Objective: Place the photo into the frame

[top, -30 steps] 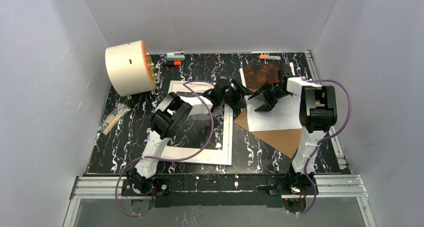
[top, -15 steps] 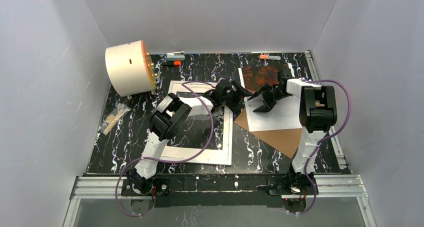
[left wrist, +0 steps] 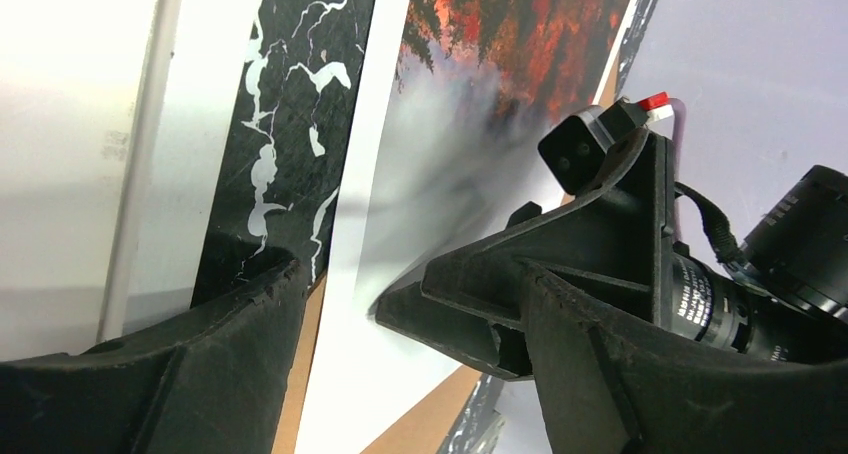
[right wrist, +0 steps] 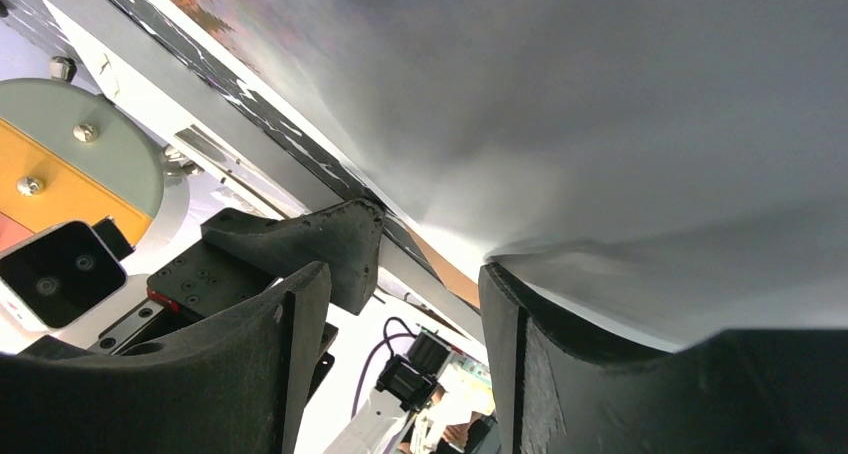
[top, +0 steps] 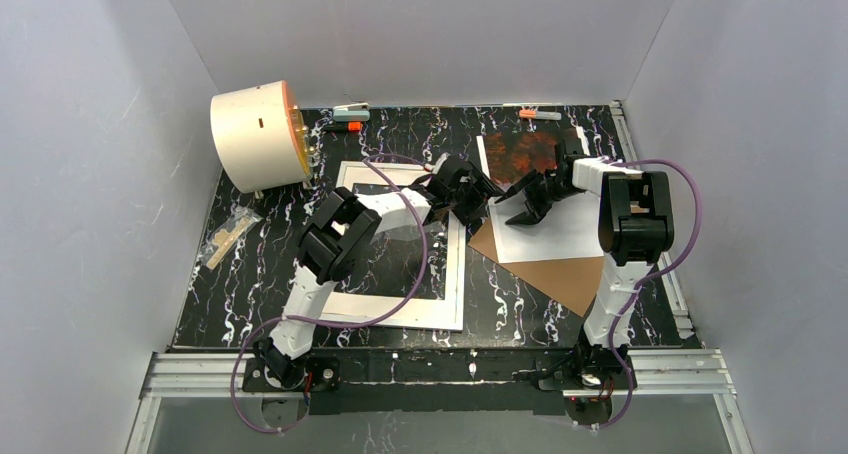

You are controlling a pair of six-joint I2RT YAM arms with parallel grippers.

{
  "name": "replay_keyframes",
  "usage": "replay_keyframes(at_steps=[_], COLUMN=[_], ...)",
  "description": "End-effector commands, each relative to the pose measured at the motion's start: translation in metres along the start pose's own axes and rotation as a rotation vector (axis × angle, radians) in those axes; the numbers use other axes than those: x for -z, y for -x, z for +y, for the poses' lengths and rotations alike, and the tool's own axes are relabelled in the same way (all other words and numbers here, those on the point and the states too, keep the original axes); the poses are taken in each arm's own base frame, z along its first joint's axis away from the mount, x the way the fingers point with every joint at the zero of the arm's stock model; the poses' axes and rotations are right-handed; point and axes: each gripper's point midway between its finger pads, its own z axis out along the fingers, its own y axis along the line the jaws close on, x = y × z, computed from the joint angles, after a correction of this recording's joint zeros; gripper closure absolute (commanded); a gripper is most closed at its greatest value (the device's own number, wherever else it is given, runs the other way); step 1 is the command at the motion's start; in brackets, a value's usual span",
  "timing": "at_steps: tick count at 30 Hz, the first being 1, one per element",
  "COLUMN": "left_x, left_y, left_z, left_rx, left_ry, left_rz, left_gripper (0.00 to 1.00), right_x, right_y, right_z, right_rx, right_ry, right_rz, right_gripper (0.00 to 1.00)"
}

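**Clerk:** Top view, entries?

**Keeper:** Frame: flat on the tabletop, left of centre, with no print in its opening. Photo: just right of the frame, lying on a brown board, wholly outside the frame. Left tool and right tool: tip to tip at the photo's left edge.

**Clerk:** Left wrist view?

**Keeper:** Left tool: jaws wide, nothing clamped. Between them show the photo, its pale edge strip and bare tabletop. The right tool's lower finger sits low at the paper's edge.

**Clerk:** Right wrist view?

**Keeper:** Right tool: jaws parted, nothing pinched between them. The photo bulges over one finger, so that edge appears raised off the board.

**Clerk:** Progress?

**Keeper:** Judged early. The frame lies ready, and no grip on the photo is visible. Gripping it, carrying it across and laying it into the frame are all left to do.
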Motion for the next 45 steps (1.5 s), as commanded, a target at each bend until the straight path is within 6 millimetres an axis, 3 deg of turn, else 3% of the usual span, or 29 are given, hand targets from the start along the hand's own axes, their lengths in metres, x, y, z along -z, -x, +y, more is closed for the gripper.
replay_keyframes(at_steps=[1,5,8,11,14,17,19,25,30,33,38,45], left_x=[0.004,-0.005,0.000,0.008,0.010,0.009,0.012,0.019,0.025,0.028,0.034,0.050], left_y=[-0.097,-0.098,-0.088,-0.079,-0.075,-0.078,-0.079,-0.083,-0.074,-0.062,-0.050,-0.043], left_z=[0.075,0.077,0.092,0.107,0.108,0.103,0.100,0.092,0.095,0.100,0.095,0.042], left_rx=[-0.195,-0.217,-0.292,-0.345,-0.383,-0.446,-0.484,-0.517,-0.523,-0.512,-0.525,-0.635], left_ry=[0.236,0.245,0.310,0.374,0.365,0.319,0.303,0.261,0.288,0.313,0.310,0.178], left_rz=[0.277,0.290,0.262,0.255,0.275,0.341,0.363,0.413,0.411,0.393,0.383,0.358], left_gripper=[0.27,0.31,0.34,0.36,0.36,0.36,0.36,0.35,0.35,0.34,0.34,0.34], right_x=[-0.055,-0.054,-0.037,-0.004,0.033,0.074,0.104,0.174,0.214,0.224,0.222,0.214], right_y=[-0.003,-0.001,0.012,0.033,0.051,0.073,0.091,0.126,0.137,0.138,0.139,0.127], right_z=[-0.097,-0.084,-0.060,-0.025,0.003,0.011,0.004,-0.050,-0.088,-0.110,-0.141,-0.163], right_rx=[0.007,0.054,0.153,0.243,0.311,0.361,0.384,0.307,0.203,0.143,0.096,0.065], right_ry=[-0.349,-0.302,-0.278,-0.258,-0.260,-0.333,-0.421,-0.584,-0.585,-0.577,-0.537,-0.543], right_rz=[-0.050,-0.050,-0.114,-0.237,-0.372,-0.529,-0.648,-0.796,-0.822,-0.824,-0.797,-0.792], right_gripper=[0.32,0.33,0.34,0.33,0.31,0.29,0.27,0.16,0.10,0.07,0.02,0.03])
